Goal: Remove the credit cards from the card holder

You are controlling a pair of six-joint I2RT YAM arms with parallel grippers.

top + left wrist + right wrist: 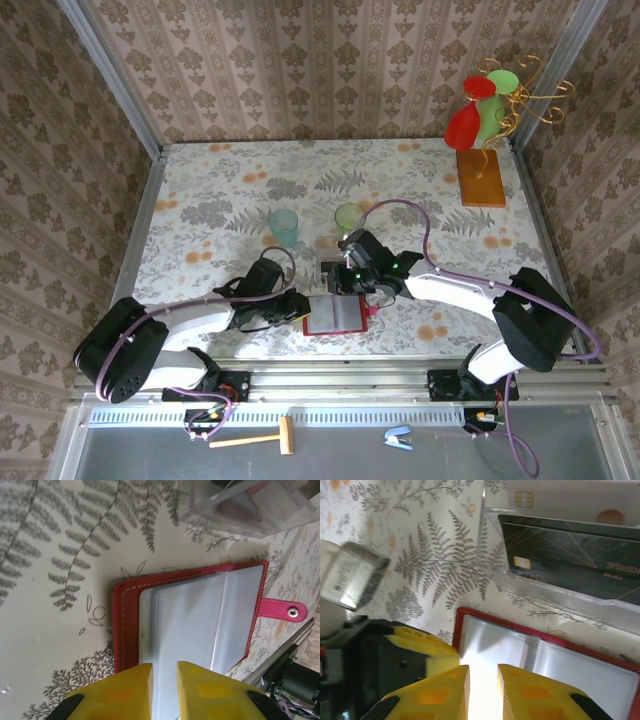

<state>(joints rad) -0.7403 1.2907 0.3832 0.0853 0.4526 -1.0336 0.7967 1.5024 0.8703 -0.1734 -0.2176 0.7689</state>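
The card holder (335,318) lies open near the table's front edge, a dark-red wallet (120,625) with grey pockets and a pink snap tab (282,611). My left gripper (300,310) is at its left edge, yellow fingertips (164,670) a narrow gap apart over the pocket page. My right gripper (352,290) comes from the far side, and its fingertips (483,672) stand equally close over the bright left page of the card holder (465,617). A pale card (495,650) shows in that pocket. Whether either pinches anything is unclear. Dark credit cards (570,555) and a white one (560,500) lie in a clear box (330,262).
A teal cup (284,226) and a green cup (349,216) stand behind the box. A wire stand with red and green cups (480,120) is at the back right. A small shiny camera sits on the left arm (427,647).
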